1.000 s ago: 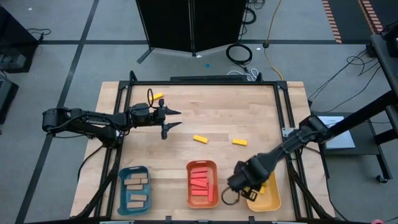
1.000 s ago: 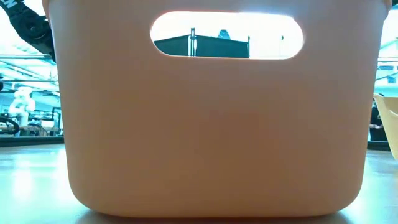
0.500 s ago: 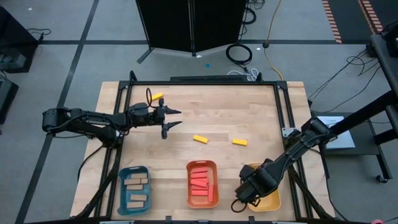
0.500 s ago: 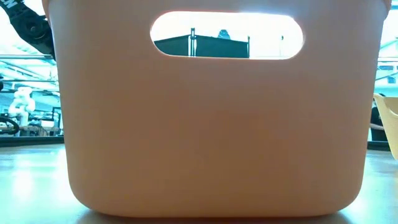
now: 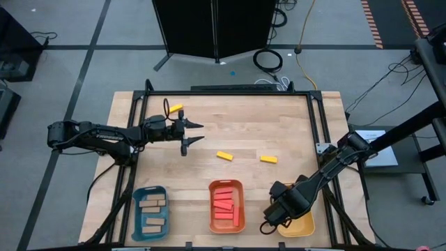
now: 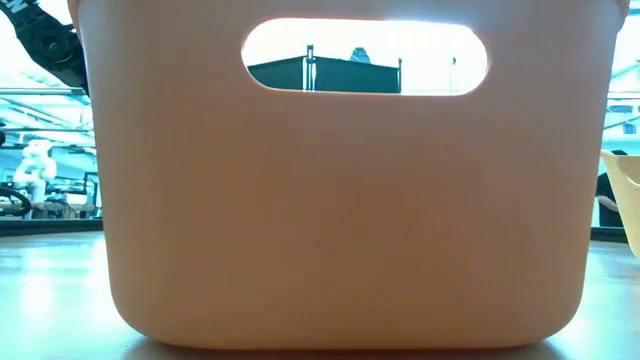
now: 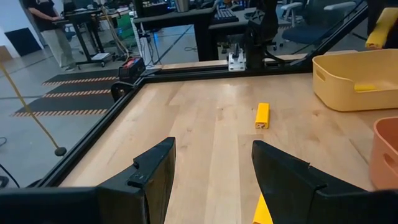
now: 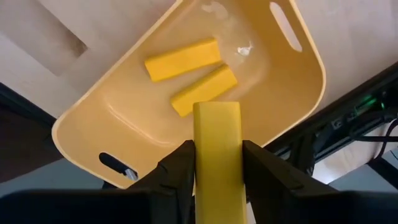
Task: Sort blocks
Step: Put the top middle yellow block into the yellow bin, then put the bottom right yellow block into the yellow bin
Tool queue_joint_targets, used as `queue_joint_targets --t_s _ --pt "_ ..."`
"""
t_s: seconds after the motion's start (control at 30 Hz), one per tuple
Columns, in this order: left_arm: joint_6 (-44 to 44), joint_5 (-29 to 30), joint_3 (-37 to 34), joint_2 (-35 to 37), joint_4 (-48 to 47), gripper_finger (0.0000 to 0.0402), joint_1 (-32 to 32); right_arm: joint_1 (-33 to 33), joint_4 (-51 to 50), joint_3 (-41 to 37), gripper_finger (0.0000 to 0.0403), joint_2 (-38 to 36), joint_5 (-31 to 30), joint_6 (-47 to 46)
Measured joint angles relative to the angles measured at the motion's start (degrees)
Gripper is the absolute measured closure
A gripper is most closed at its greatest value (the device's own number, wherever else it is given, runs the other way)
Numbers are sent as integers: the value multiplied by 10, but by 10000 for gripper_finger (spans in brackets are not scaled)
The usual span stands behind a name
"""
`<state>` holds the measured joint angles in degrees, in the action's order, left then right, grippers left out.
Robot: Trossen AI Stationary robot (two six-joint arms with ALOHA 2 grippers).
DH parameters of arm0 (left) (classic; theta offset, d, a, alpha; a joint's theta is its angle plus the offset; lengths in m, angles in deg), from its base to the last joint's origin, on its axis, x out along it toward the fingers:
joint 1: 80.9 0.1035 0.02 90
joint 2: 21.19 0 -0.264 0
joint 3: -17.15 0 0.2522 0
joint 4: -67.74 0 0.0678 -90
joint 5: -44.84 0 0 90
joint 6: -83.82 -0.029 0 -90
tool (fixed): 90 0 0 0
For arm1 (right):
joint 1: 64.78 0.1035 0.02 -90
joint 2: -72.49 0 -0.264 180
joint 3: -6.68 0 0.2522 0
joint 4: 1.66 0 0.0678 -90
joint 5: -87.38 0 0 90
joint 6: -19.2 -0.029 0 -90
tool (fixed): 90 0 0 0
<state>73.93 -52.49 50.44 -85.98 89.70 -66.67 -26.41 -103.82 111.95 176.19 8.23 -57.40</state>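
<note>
My right gripper (image 8: pixel 216 148) hangs over the yellow tray (image 8: pixel 124 112) at the near right of the table, shut on a yellow block (image 8: pixel 216 124). Two yellow blocks (image 8: pixel 182 59) (image 8: pixel 204 91) lie flat on that tray's floor. On the bare wood lie three more yellow blocks (image 5: pixel 224 155) (image 5: pixel 268 159) (image 5: pixel 176 108). My left gripper (image 5: pixel 198 132) stands open and level at the far left, holding nothing. The nearest yellow block (image 7: pixel 262 211) lies beside it, behind its fingertips. My right gripper pinches the yellow block by its two long sides (image 8: pixel 200 155) between the two fingers. The fingers point down, and the block runs along them, its free end (image 8: pixel 216 107) sticking out past the fingertips. It hangs clear above the tray floor.
A blue tray (image 5: pixel 137 209) with tan blocks sits at the near left. An orange tray (image 5: pixel 212 206) with red blocks is at the near middle; its wall (image 6: pixel 340 200) fills the low view. A black frame rail (image 5: pixel 230 89) edges the table.
My right gripper has shifted a little sideways, still over the yellow tray. It has rolled about its own axis and kept the yellow block in its fingers.
</note>
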Motion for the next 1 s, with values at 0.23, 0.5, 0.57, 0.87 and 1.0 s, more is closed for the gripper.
queue_joint_targets --t_s 0.23,0.5,0.57,0.87,1.0 --pt "0 0 0 0 -1 191 0 -6 -14 0 259 0 14 -27" --pt "0 0 0 0 -2 191 0 -27 -16 0 201 0 10 22" --pt "0 0 0 0 -3 191 0 -37 -16 0 199 0 6 43" --pt "-24 0 0 0 -23 191 2 -127 -15 0 207 0 -132 217" --pt "-25 0 0 0 -26 191 9 -191 -13 -1 208 0 -160 324"
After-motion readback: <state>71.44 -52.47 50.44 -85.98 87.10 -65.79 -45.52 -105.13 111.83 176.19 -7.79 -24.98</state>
